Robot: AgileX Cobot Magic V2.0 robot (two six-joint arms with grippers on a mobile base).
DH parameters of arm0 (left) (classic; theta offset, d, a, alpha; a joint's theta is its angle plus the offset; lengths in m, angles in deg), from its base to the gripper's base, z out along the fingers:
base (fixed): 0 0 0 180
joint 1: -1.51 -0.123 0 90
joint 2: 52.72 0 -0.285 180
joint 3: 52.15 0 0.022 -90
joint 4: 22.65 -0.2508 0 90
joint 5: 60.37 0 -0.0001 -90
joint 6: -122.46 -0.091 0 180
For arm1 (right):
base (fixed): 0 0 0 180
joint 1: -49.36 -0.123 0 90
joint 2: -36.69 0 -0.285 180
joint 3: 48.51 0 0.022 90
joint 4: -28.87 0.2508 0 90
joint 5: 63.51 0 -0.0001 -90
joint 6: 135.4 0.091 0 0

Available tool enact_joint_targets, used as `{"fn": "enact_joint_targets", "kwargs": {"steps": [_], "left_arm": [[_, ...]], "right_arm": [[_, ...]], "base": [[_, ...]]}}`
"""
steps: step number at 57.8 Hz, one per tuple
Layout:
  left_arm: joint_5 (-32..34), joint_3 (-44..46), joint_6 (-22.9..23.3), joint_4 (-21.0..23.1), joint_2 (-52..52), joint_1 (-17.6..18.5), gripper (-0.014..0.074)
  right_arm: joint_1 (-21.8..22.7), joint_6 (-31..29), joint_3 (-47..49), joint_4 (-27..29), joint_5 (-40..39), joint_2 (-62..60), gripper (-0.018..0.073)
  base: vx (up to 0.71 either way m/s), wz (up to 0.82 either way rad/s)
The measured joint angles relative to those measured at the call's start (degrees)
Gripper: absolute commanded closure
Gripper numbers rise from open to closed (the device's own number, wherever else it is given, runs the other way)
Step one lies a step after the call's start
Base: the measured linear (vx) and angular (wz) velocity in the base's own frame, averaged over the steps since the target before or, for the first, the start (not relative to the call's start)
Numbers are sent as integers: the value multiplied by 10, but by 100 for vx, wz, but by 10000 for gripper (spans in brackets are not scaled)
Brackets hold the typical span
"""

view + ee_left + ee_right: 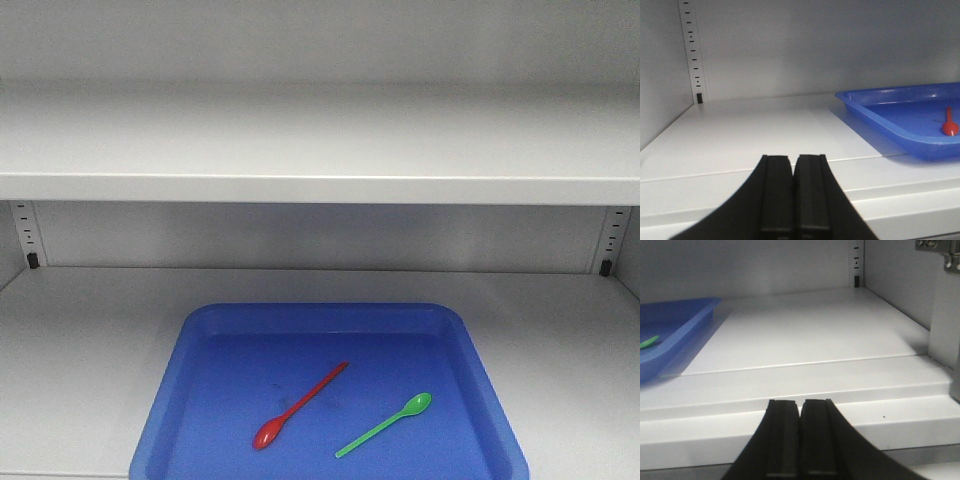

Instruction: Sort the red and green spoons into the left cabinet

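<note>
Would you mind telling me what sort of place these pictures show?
Most likely the inside of a pale grey storage cabinet: flat shelves, slotted support strips in the back corners, and a blue tray holding a red spoon and a green spoon.

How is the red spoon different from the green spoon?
The red spoon has its bowl toward the front; the green spoon has its bowl toward the back. Red lies left, green right. Both are slim, lie slanted, apart, in the blue tray.

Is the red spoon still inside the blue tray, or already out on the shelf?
Inside. The red spoon lies flat on the tray floor, beside the green spoon.
</note>
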Motion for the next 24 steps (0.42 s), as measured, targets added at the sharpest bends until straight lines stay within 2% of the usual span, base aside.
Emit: {"fn": "enact_joint_targets", "kwargs": {"steps": [24], "left_arm": [[0, 0, 0, 0, 0, 0, 597]], "right_arm": [[0, 0, 0, 0, 0, 0, 564]], "base": [[0, 0]]}}
